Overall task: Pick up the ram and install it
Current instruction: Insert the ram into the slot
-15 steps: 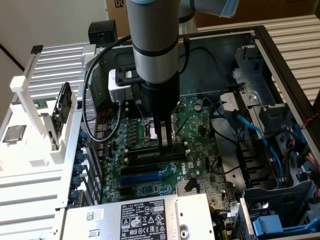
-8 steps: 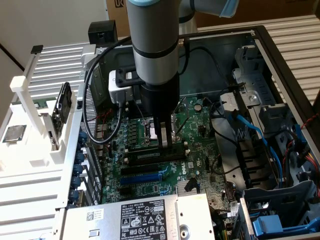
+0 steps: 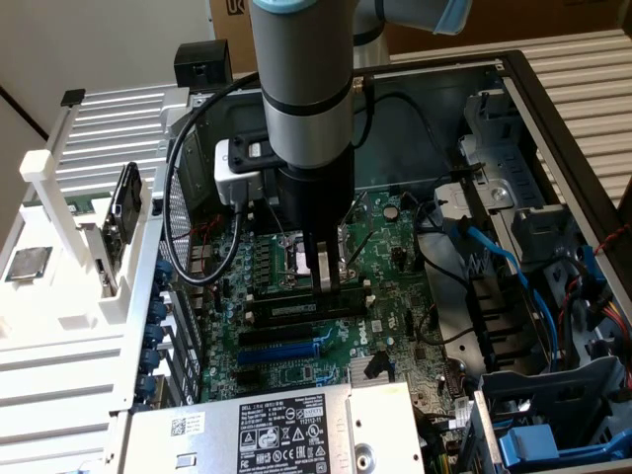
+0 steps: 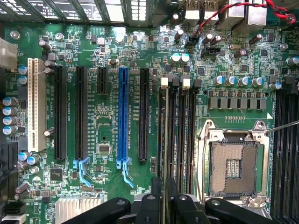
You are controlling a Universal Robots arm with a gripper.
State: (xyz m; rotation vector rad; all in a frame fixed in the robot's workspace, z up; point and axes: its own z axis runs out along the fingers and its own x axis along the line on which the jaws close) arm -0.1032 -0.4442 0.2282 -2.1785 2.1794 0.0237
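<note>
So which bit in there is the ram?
Look inside the open metal computer case at the green circuit board. Right beneath the tip of the grey robot arm sits the ram, a long, thin dark stick standing on edge along a slot. Unlike the empty black slots and the blue slot next to it, it carries a small pale label.

My gripper (image 3: 329, 279) hangs at the centre of the frame, just above the ram (image 3: 301, 309), which lies lengthwise on the green board (image 3: 296, 377). A blue slot (image 3: 286, 349) runs lower down.
</note>
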